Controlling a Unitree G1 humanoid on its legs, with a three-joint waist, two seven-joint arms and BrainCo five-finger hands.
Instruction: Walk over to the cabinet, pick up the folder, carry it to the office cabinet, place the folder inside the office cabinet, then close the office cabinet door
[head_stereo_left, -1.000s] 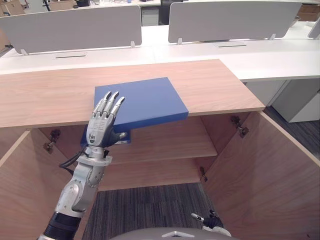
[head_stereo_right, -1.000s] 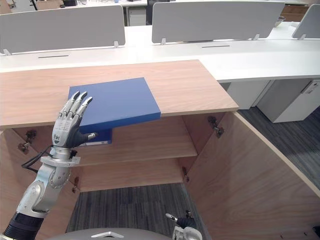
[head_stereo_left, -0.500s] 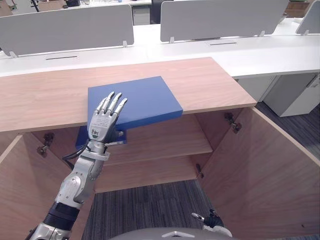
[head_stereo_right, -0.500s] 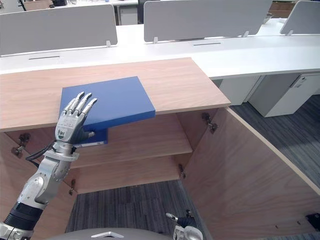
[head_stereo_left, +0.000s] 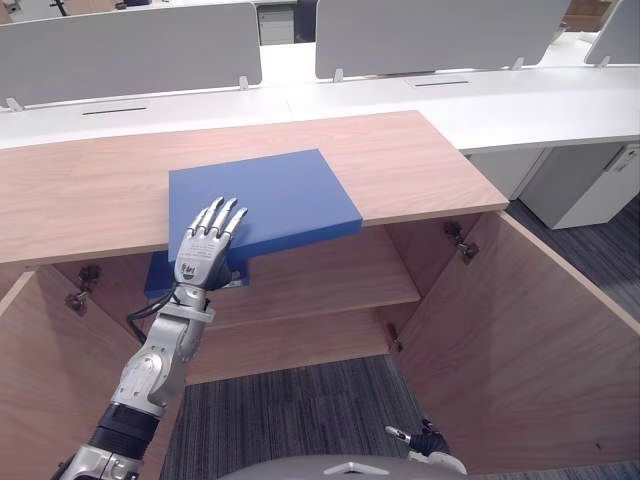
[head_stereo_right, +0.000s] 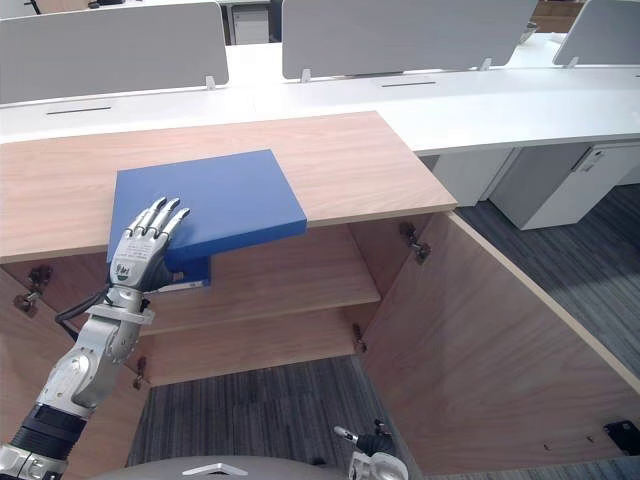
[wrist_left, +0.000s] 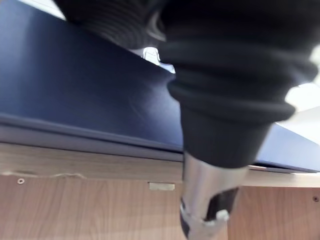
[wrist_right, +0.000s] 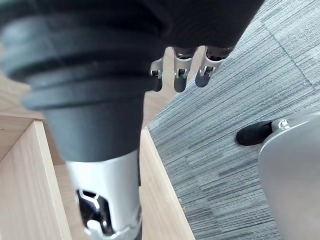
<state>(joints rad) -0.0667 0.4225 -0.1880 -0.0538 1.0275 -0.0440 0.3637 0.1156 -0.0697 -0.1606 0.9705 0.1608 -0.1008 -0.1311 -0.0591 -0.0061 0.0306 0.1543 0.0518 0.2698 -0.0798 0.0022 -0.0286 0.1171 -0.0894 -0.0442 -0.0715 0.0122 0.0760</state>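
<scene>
Folder | overhanging cabinet top | left robot hand flat over near edge

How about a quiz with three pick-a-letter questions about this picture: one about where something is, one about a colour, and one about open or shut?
1. Where is the folder?
A. On the floor
B. On the cabinet top, sticking out over its front edge
C. On a shelf inside the cabinet

2. What colour is the folder?
A. Red
B. Green
C. Blue

3. The cabinet's doors are:
A. Swung open
B. Shut
C. Taken off

Answers:
1. B, because the folder lies flat on the wooden top and one corner hangs past the edge.
2. C, because its whole cover is blue.
3. A, because both doors stand out to the sides and the shelf inside can be seen.
</scene>
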